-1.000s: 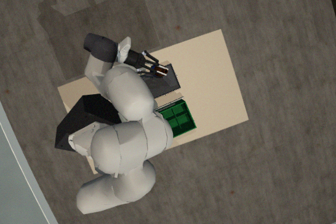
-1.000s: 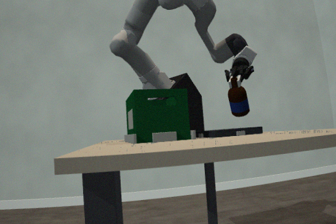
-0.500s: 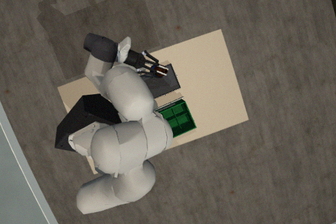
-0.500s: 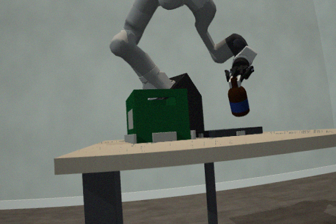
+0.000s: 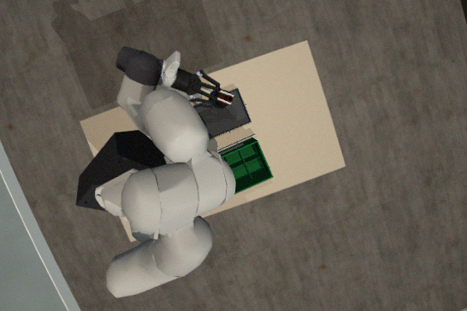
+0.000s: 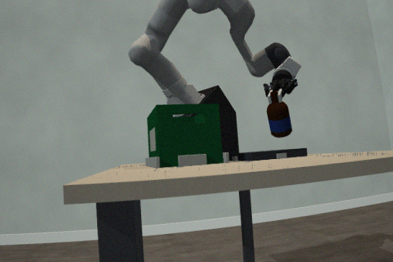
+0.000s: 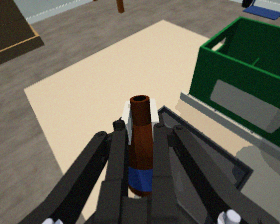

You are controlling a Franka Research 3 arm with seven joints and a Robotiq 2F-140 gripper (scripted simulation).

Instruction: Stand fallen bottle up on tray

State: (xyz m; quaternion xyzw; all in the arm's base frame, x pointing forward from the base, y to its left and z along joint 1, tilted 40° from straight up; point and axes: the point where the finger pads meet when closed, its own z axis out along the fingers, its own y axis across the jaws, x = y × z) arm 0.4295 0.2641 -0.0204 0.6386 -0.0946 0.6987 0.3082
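Exterior and wrist show bottle (image 6: pixel 278 118) hanging above tray (image 6: pixel 268 154).

The arm (image 6: pixel 163 71) is built of rounded, pale grey-white segments joined by bulbous joints, with a dark grey band at the wrist (image 6: pixel 277 53) and a white flange below. The gripper (image 7: pixel 141 150) is black, with slim linkage bars and white fingertip pads (image 7: pixel 127 116).

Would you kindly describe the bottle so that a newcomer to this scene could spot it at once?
Start at the beige table, where a green crate stands beside a flat dark tray. Above that tray hangs the claw, shut on the neck of the bottle. It is the only brown thing here, with a blue band, hanging clear of the tray.
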